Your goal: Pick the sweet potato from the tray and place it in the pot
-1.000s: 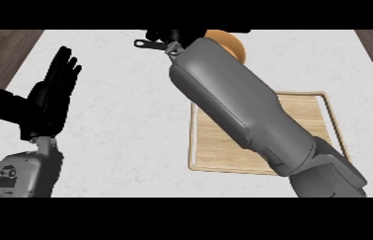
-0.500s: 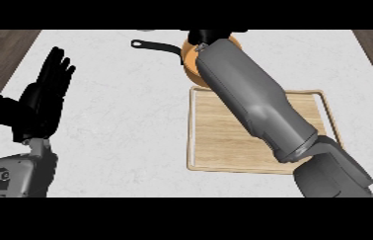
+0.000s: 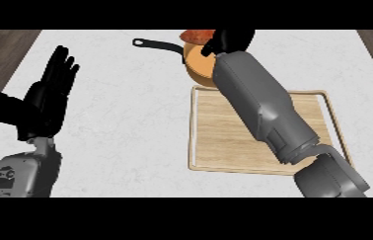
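Sweet potato [image 3: 195,35] sits at far edge of view, reddish-brown, directly over far rim of the pot [image 3: 198,66]. Only part of it shows; rest is cut off by view's top and by the right hand [image 3: 232,39]. Right hand is black, just right of the potato and touching it; fingers look curled against it, holding it, though exact wrap is hard to make out since hand is partly out of frame. Can't tell whether potato rests on the pot rim or hangs above it.

Pot is orange inside w/ a black handle [image 3: 157,44] pointing left & slightly far. It stands on the white counter [image 3: 131,120], just beyond far edge of the tray [image 3: 218,140]; near rim of pot meets or overlaps the tray's far-left corner. Right side of pot is hidden by the grey right forearm [image 3: 262,105].

Tray is light wood w/ a raised pale rim, right of centre. Right forearm runs diagonally across it from near-right corner of view up to the pot, covering the tray's middle & right part.

Left hand [image 3: 47,98] at left side of view, well apart from tray & pot: black, fingers straight and pointing far, palm spread, holding nothing, resting. Its grey forearm [image 3: 29,172] shows at near-left corner. Dark wood strip [image 3: 16,41] at far-left beyond counter edge.
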Available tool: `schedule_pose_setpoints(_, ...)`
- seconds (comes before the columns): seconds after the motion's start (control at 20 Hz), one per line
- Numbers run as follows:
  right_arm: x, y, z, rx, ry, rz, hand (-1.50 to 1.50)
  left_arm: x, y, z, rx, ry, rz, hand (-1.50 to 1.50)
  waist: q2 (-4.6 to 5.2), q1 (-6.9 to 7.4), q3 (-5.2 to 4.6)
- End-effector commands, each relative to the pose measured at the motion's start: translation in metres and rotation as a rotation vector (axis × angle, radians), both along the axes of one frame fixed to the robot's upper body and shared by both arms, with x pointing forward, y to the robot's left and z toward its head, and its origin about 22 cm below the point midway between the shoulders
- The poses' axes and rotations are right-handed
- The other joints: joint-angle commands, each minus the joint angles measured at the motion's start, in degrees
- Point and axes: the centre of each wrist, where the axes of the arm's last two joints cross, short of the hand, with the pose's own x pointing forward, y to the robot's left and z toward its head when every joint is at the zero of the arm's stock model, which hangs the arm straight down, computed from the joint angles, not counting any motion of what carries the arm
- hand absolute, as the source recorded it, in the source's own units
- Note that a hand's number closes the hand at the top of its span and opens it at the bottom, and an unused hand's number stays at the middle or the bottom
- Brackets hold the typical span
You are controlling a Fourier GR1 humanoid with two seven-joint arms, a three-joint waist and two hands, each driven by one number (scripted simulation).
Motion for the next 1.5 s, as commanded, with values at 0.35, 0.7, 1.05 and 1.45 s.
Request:
schedule_pose_setpoints(0.35,0.001,-0.015,0.016,0.411,-0.254,0.151,-1.50,-0.004,-0.004,-0.003,-0.001,0.013,-0.012,0.00,0.05,0.52,0.14)
schedule_pose_setpoints(0.7,-0.003,-0.046,0.000,0.596,-0.413,0.136,-1.50,-0.001,0.001,-0.006,-0.003,0.026,0.021,0.00,-0.39,-1.04,0.08)
schedule_pose_setpoints(1.05,-0.010,-0.091,0.001,0.645,-0.398,0.190,-1.50,-0.010,0.012,-0.024,0.008,0.030,0.052,0.00,-1.25,-2.80,-0.03)
schedule_pose_setpoints(1.45,-0.055,-0.144,-0.015,0.652,-0.376,0.240,-1.50,-0.008,0.016,-0.010,-0.011,0.035,0.043,0.00,-1.40,-3.28,-0.03)
